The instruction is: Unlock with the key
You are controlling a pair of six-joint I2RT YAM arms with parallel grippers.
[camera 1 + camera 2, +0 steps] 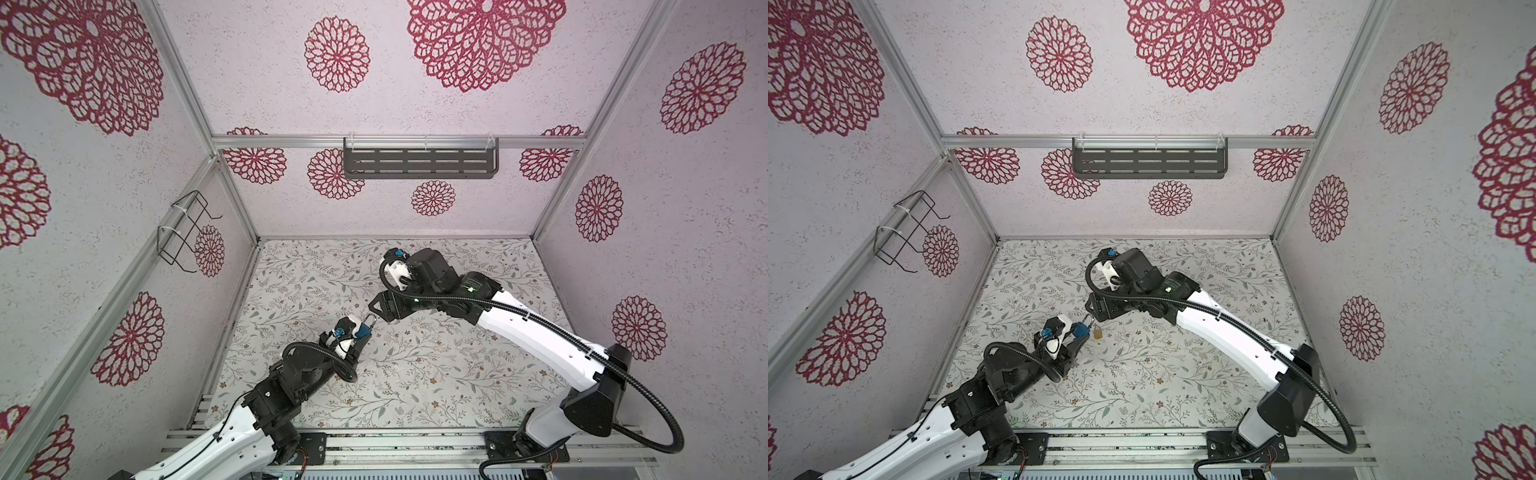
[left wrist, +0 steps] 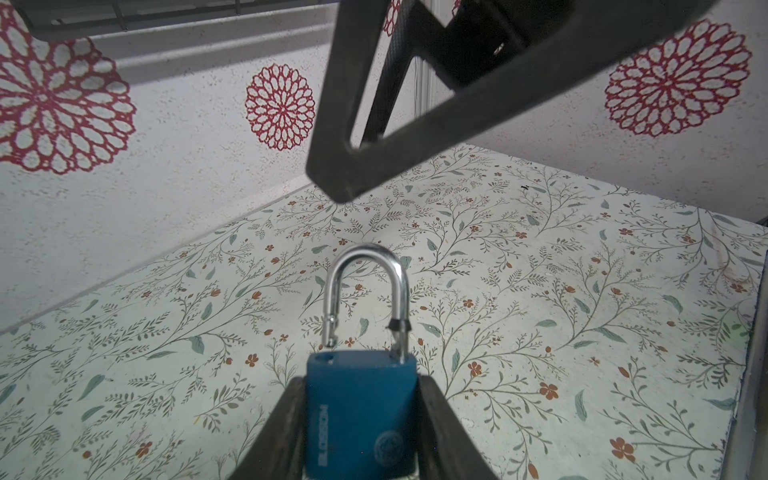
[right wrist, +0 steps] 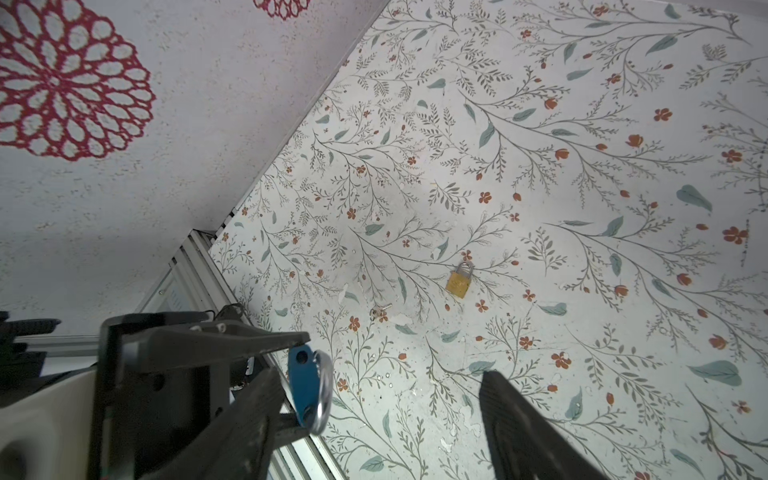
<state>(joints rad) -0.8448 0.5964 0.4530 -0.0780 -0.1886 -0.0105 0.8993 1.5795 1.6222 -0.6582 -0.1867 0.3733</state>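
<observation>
In both top views the left tool [image 1: 360,336] is clenched on the body of the blue padlock [image 1: 364,331] over the flowered desk [image 1: 415,374]. The padlock's silver shackle [image 1: 371,320] points away from that arm. The right tool [image 1: 379,311] hangs just beyond the shackle, and I cannot tell whether they touch. In a top view a small brass padlock [image 1: 1098,333] shows on the desk just beside the blue padlock. In the left wrist view dark fingers [image 2: 286,428] press both flanks of the blue padlock. The shackle stands sprung, with one leg out of its hole and the other seated. A triangular finger of the right tool hangs above the shackle, apart from it. In the right wrist view the right tool is released, its fingers [image 3: 523,428] spread wide with nothing between them. The blue padlock sits just beside one of those fingers. The brass padlock lies flat on the desk beyond the blue padlock, near a silvery bit [image 3: 380,311] too small to name.
</observation>
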